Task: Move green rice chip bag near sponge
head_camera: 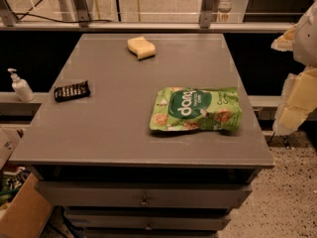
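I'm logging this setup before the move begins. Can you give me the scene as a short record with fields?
surface: grey table, drawers below
bag: green rice chip bag, lying flat on the table's front right part
target: sponge, near the table's far edge, well apart from the bag
other item: black ridged object, on the left side of the table
off table: pump bottle, on a ledge to the left
gripper: gripper, at the view's right edge, beyond the table's right side, touching nothing on it
task state: bag not yet near the sponge

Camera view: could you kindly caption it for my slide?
Green rice chip bag and sponge apart on table; gripper at right edge.
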Motion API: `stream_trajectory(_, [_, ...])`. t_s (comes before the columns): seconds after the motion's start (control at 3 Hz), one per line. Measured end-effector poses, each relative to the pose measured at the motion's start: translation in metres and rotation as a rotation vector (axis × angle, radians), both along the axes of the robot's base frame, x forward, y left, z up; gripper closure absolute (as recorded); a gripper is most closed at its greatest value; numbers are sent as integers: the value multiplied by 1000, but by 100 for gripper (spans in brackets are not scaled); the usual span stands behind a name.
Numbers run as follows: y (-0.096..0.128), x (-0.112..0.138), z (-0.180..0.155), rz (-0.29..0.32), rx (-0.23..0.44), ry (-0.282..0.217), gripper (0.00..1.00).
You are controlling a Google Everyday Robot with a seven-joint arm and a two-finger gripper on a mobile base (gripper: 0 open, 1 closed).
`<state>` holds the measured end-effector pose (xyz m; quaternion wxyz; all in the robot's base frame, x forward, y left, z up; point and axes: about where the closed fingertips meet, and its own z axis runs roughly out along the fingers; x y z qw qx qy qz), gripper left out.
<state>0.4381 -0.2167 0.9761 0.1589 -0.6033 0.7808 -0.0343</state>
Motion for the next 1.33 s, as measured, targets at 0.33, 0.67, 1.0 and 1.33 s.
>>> stream_trajectory(0.33, [1, -1, -1, 4, 1, -10, 0])
stream_trajectory(0.67, [4, 3, -9, 16, 41, -66, 0])
stream_trajectory(1.0, [16, 18, -29, 36, 98, -137, 0])
stream_trajectory(1.33, [35, 44, -55, 57, 137, -178, 0])
